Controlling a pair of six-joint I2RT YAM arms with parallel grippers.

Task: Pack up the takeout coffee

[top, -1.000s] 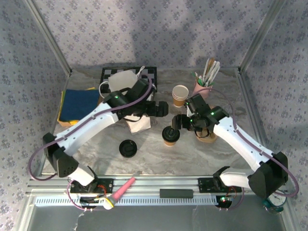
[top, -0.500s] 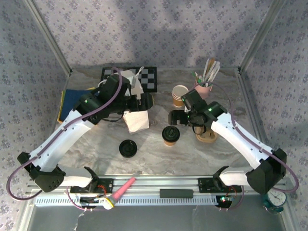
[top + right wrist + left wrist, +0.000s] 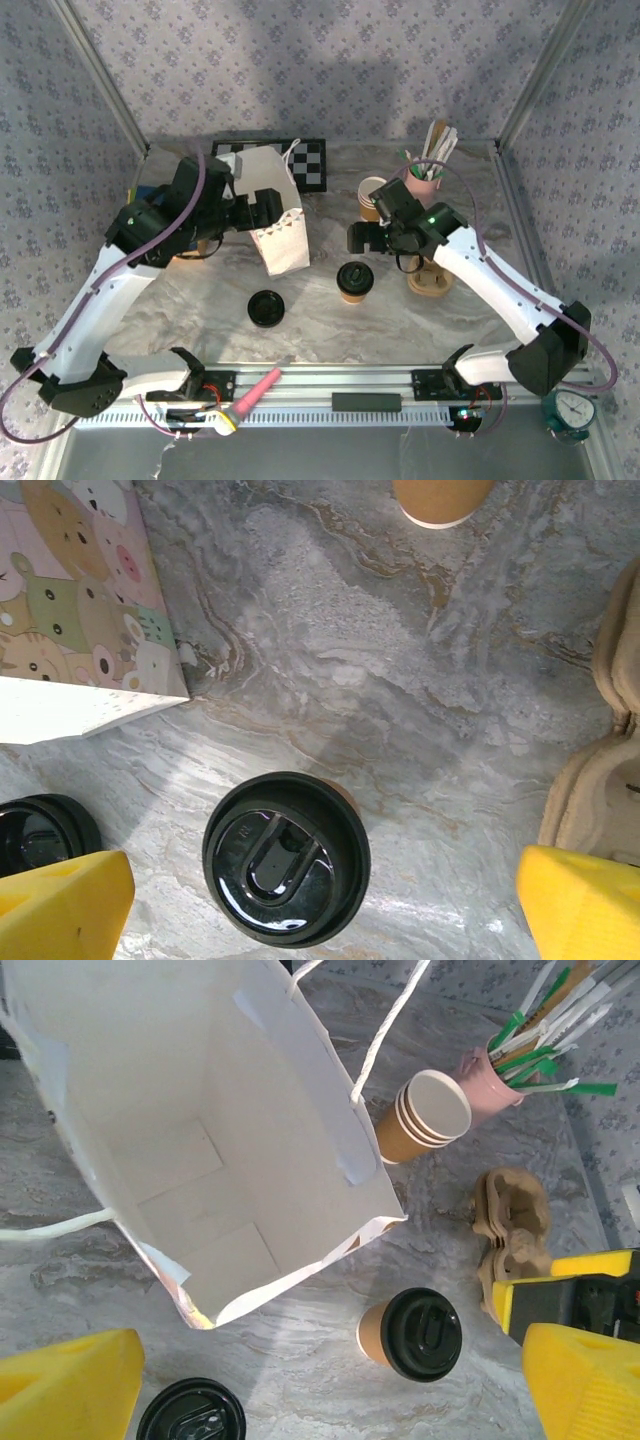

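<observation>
Left fingers (image 3: 262, 208): spread wide and holding nothing; you have them above the open mouth of the paper bag (image 3: 200, 1150).
Right fingers (image 3: 360, 238): spread wide and holding nothing.
Takeout coffee (image 3: 286, 858): it stands below the gap between your right fingers, clear of both. It is just beside the bag's near corner.
Coffee pose: upright on the surface (image 3: 330, 660), long axis vertical, black lid on top.
Bag: mouth up, its white floor bare.
Pink cup (image 3: 487, 1070): holds stirrers and green-tipped sticks.
Cup stack (image 3: 425, 1115): nested paper cups, the top one white inside.
Counts: one lidded coffee, one loose black lid (image 3: 190, 1415), one bag, one cup stack, one pink cup, one cardboard carrier (image 3: 512, 1235).
</observation>
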